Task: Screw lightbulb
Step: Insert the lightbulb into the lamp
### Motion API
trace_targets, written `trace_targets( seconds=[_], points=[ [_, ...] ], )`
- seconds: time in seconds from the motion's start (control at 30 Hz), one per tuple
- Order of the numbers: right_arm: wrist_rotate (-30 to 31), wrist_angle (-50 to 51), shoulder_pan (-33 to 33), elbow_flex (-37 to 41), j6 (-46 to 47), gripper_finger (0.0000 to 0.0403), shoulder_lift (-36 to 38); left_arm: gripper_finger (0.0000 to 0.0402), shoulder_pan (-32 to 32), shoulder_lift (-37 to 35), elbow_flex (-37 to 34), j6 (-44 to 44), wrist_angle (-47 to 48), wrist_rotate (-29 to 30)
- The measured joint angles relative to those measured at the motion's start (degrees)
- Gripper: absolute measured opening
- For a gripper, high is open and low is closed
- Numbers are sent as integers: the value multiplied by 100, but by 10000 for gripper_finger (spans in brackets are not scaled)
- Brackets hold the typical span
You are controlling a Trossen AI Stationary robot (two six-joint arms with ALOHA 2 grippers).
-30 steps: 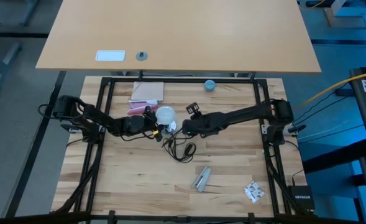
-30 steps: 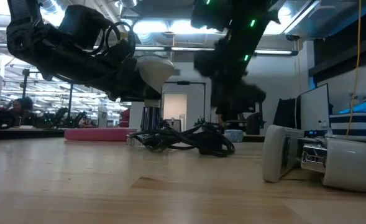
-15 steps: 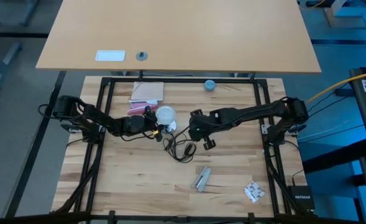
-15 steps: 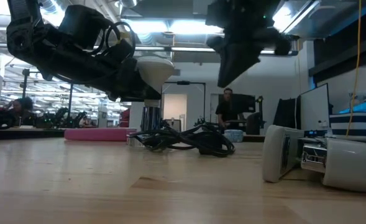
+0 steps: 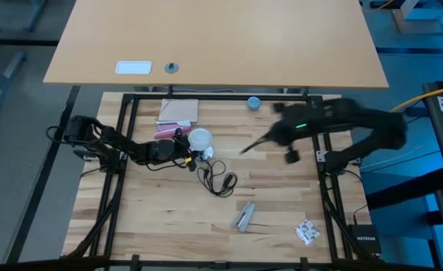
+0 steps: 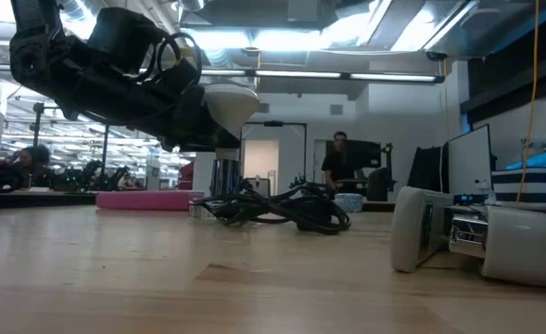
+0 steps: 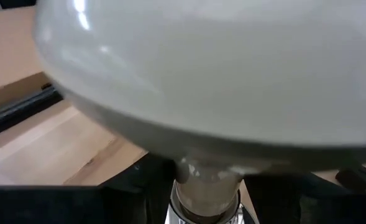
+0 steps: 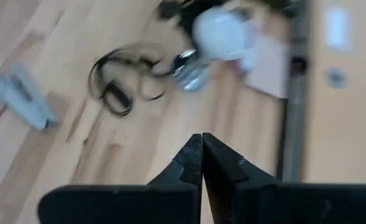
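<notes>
Above table (image 5: 168, 226), left pincer (image 5: 189, 156) grips lightbulb (image 5: 200, 139).

Glossy white lightbulb (image 5: 200, 139) with a shiny metal base, above a smooth pale wooden table (image 5: 168, 226).

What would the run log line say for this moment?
left gripper: holds white globe lightbulb | right gripper: shut, empty, away from bulb

We worked in a big open lab: ceiling strip lights (image 6: 282, 39), monitors (image 6: 467, 153) and a person (image 6: 337, 162) at desks behind.
</notes>
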State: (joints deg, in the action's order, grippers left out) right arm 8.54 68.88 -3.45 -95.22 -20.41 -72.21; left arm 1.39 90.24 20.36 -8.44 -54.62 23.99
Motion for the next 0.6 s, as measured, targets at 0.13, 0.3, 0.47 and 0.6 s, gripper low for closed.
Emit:
trace_targets(
  seconds=[0.13, 0.3, 0.47, 0.6],
  points=[
    [897, -106, -192, 315, 733, 16, 1017, 170, 0, 0, 0, -50, 0, 0],
    [2484, -916, -617, 1664, 2041, 16, 1982, 170, 0, 0, 0, -123, -3, -2],
    [2033, -2548, -666, 3364, 2495, 17, 2306, 170, -1, 0, 0, -5, 0, 0],
    [1464, -4495, -666, 4412, 2490, 17, 2077, 170, -2, 0, 0, 105, 18, -2]
  ],
)
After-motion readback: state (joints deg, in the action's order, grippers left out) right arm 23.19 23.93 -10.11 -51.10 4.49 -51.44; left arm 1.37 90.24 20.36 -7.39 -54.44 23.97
